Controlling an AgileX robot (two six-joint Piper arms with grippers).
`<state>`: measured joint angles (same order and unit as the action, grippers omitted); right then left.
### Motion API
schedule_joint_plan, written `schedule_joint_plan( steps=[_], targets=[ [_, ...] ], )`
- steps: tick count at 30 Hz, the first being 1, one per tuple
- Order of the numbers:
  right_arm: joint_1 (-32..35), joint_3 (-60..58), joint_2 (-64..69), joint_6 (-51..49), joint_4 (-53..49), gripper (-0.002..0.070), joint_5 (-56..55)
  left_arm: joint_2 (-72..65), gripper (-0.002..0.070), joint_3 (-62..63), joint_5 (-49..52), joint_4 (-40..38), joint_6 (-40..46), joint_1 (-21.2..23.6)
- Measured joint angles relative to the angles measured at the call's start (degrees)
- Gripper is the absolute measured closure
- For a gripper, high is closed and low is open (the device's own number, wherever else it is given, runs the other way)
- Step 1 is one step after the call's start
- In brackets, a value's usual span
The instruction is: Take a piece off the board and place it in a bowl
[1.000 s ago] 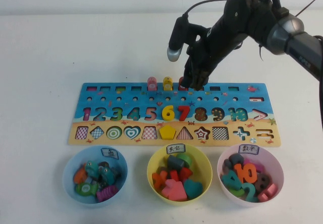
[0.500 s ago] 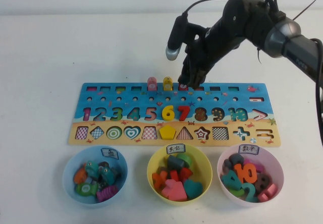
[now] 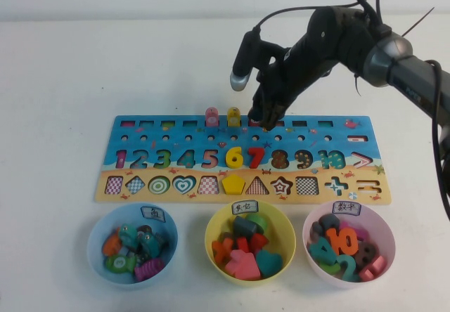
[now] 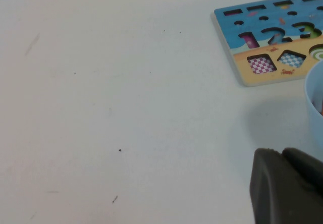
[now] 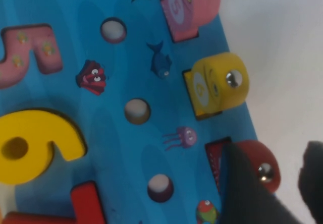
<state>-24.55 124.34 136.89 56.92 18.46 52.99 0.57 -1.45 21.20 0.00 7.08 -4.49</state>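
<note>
The board (image 3: 176,133) lies lengthwise across the table. The red piece (image 5: 252,158) stands in a slot in its far row, next to a yellow peg (image 3: 233,117) and a pink peg (image 3: 211,117). My right gripper (image 3: 267,121) is down over the piece, open. One finger (image 5: 242,193) is on its board side, the other just off its outer side with a gap. In the high view the gripper hides the piece. The light blue bowl (image 3: 95,245) sits at the front left, holding several pieces. My left gripper (image 4: 282,153) is shut, low over bare table beside that bowl (image 4: 314,93).
A yellow bowl (image 3: 211,235) and a pink bowl (image 3: 309,231), both holding several pieces, stand in front of the board to the right of the blue one. A raised yellow 6 (image 3: 234,157) sits on the board. White table lies behind and to the left.
My right gripper has stayed at the red piece while the arm behind it shifted slightly down. The pieces and bowls have not moved.
</note>
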Motion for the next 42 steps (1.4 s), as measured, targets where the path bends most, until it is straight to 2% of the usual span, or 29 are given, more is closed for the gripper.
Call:
schedule_joint_plan(
  steps=[4, 8, 16, 22, 42],
  targets=[
    [0.0, 0.0, 0.0, 0.0, 0.3, 0.0496, -0.1, 0.0, 0.0680, 0.0, 0.0, 0.0, 0.0, 0.0],
    [0.0, 0.0, 0.0, 0.0, 1.3, 0.0531, -0.1, 0.0, 0.0680, 0.0, 0.0, 0.0, 0.0, 0.0],
    [0.0, 0.0, 0.0, 0.1, 1.5, 0.0542, -0.1, 0.0, 0.0680, 0.0, 0.0, 0.0, 0.0, 0.0],
    [0.0, 0.0, 0.0, 0.8, 1.5, 0.0575, -0.1, 0.0, 0.0680, 0.0, 0.0, 0.0, 0.0, 0.0],
    [0.0, 0.1, 0.0, 2.0, 0.2, 0.0580, -0.2, 0.0, 0.0680, 0.0, 0.0, 0.0, 0.0, 0.0]
  ],
)
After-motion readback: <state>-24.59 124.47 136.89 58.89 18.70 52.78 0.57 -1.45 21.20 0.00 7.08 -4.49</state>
